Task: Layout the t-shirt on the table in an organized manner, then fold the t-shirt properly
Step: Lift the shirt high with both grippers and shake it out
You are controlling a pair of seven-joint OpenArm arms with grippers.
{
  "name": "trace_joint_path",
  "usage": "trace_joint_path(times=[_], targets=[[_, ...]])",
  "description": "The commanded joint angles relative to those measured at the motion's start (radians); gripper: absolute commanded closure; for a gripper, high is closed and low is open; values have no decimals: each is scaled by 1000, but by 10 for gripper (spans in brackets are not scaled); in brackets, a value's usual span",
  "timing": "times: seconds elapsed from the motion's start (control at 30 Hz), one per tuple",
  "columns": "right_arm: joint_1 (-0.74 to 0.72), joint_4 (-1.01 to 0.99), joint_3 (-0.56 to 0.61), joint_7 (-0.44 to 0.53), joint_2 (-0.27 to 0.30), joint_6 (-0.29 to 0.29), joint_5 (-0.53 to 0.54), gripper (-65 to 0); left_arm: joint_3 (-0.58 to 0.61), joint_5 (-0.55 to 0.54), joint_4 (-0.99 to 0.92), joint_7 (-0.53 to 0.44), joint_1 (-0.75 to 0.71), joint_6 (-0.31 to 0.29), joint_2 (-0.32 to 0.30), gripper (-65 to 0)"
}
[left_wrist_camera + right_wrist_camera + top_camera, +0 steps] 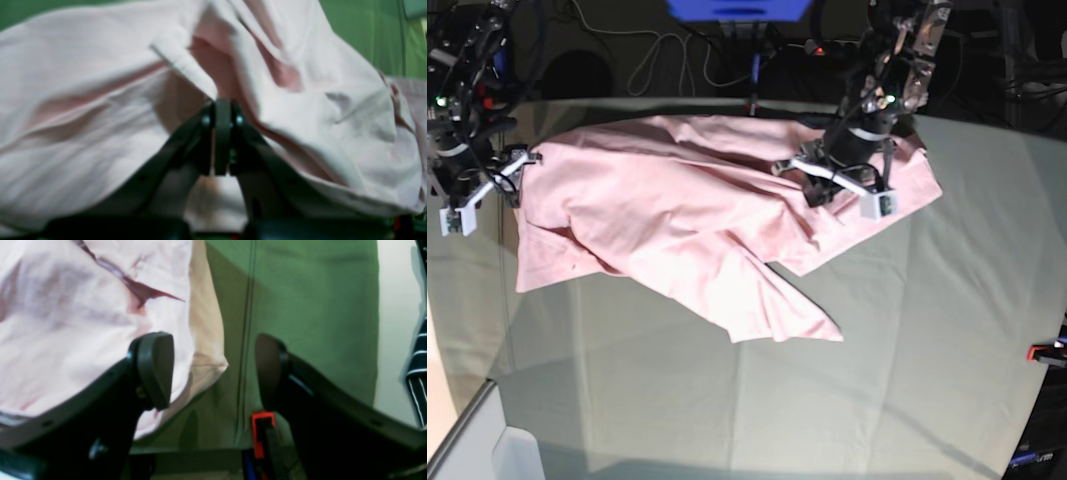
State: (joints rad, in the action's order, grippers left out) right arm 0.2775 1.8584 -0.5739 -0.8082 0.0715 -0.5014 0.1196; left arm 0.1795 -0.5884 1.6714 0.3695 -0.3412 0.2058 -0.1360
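The t-shirt [687,215] lies crumpled across the far half of the table [907,380], bunched and folded over itself, with one pointed flap trailing toward the near side. No lettering shows from where I stand, so the print is likely face down or buried in the folds.

The left gripper [223,133] sits on the shirt's far right portion. Its fingers are pressed together, and pale pink cloth rises right off their tips, with a hemmed edge running up just beyond them; it looks to be pinching a fold, though the wrist view is blurred and I can't see the cloth actually caught between the pads.

The right gripper [213,370] is over at the shirt's other end, fingers spread wide. One finger [155,368] overlaps the cloth; between the two lies the shirt's rounded edge and bare table cover. It holds nothing.

This is thin, limp cotton: light, no stiffness, and it will drape and drag rather than slide as a sheet. Lifting from a mid-panel fold would probably only pull up a tent of fabric. I'd judge the better holds to be the hems and corners, such as that rounded edge between the open fingers, pulled apart against the other hand to flatten it.
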Motion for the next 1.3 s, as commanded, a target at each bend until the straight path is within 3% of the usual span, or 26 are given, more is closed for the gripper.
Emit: trace_joint_path(times=[0.0,0.47,0.77,1.07,1.17,1.27], targets=[[-5,17,-7,20,14,-1,9,-385,-8,-3,40,-17,-12,-10,-1,-2],[-70,16,5,20,14,-1,9,-419,-18,3,115,-23,-158,-12,-14,-2],[-194,-193,15,20,46,0,7,-419,-18,-2,120,-25,-161,-12,-34,-2],[-197,-219,76,22,60,2,7,-418,-18,-2,114,-25,-160,-12,-34,-2],[-220,-225,90,22,61,2,7,-398,-19,-2,112,-25,-160,-10,-34,-2],[-254,-289,84,22,63,4,7,-332,-19,-2,112,-25,-158,-10,-34,-2]])
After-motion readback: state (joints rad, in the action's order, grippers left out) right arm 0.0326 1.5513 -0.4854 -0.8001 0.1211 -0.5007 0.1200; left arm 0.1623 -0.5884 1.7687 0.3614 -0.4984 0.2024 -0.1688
